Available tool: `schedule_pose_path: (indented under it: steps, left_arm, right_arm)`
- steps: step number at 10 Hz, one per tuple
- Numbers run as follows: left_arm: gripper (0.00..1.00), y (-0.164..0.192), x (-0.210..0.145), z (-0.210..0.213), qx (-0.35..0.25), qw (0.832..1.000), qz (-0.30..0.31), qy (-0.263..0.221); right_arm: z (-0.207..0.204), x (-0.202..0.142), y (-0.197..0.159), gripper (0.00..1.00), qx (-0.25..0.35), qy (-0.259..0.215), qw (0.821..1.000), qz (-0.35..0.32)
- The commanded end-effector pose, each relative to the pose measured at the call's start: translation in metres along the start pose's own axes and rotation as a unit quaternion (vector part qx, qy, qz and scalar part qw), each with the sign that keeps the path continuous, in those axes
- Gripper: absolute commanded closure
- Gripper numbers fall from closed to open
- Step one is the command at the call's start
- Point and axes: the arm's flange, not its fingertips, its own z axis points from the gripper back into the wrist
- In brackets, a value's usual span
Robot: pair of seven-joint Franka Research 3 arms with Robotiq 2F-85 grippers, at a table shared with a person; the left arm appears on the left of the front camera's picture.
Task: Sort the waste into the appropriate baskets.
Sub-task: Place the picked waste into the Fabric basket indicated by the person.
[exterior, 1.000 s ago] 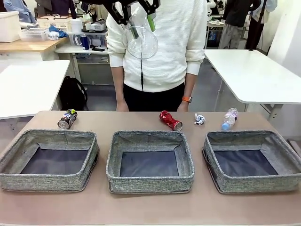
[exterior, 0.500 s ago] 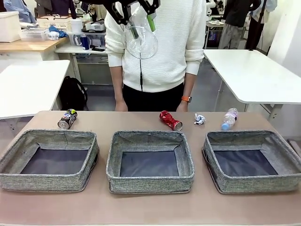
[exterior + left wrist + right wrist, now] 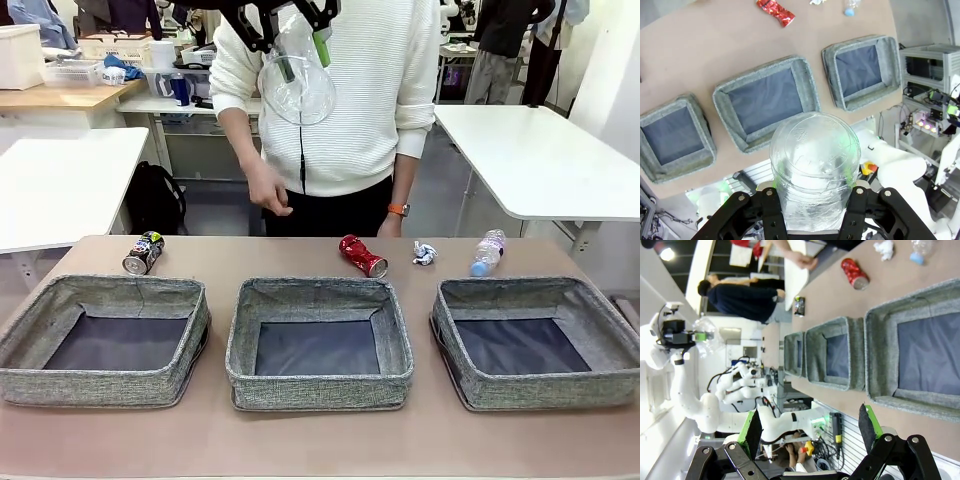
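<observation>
High above the table's near side, my left gripper [image 3: 303,58] is shut on a clear plastic cup [image 3: 297,88]; from the left wrist, the cup [image 3: 815,160] sits between the black fingers [image 3: 771,212] over the middle basket [image 3: 807,87]. Three grey baskets stand in a row: left [image 3: 100,385], middle [image 3: 320,388], right [image 3: 540,392]. Behind them lie a dark printed can [image 3: 143,252], a crushed red can [image 3: 362,256], a white paper wad [image 3: 425,253] and a small clear bottle [image 3: 487,252]. My right gripper [image 3: 810,432] stands open and empty, off the table's end by the right basket [image 3: 880,330].
A person in a white sweater stands at the far edge, one hand [image 3: 268,192] raised in front of the body, the other wrist with an orange watch [image 3: 397,211] near the red can. White tables [image 3: 540,150] flank the far side.
The person's hand at picture left has lifted from the table edge and swung forward. Both grippers, the cup and the litter on the table have stayed where they were.
</observation>
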Motion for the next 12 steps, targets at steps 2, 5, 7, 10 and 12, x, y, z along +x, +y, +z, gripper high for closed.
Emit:
schedule_pose_path:
  steps: [2,5,7,10,12]
  left_arm:
    - [0.53,0.0,-0.003,0.001,0.005,1.0,-0.002,-0.008]
    - [0.53,0.0,-0.003,0.001,0.005,1.0,-0.002,-0.008]
    - [0.53,0.0,-0.003,0.001,0.005,1.0,-0.002,-0.008]
    - [0.53,0.0,-0.003,0.001,0.005,1.0,-0.002,-0.008]
    - [0.53,0.024,-0.013,-0.035,0.0,1.0,-0.002,-0.002]
  right_arm:
    - [-0.002,-0.001,0.0,0.0,0.012,-0.004,1.0,0.012]
    - [-0.002,-0.001,0.0,0.0,0.012,-0.004,1.0,0.012]
    - [-0.002,-0.001,0.0,0.0,0.012,-0.004,1.0,0.012]
    - [-0.002,-0.001,0.0,0.0,0.012,-0.004,1.0,0.012]
    - [-0.002,-0.001,0.0,0.0,0.012,-0.004,1.0,0.012]
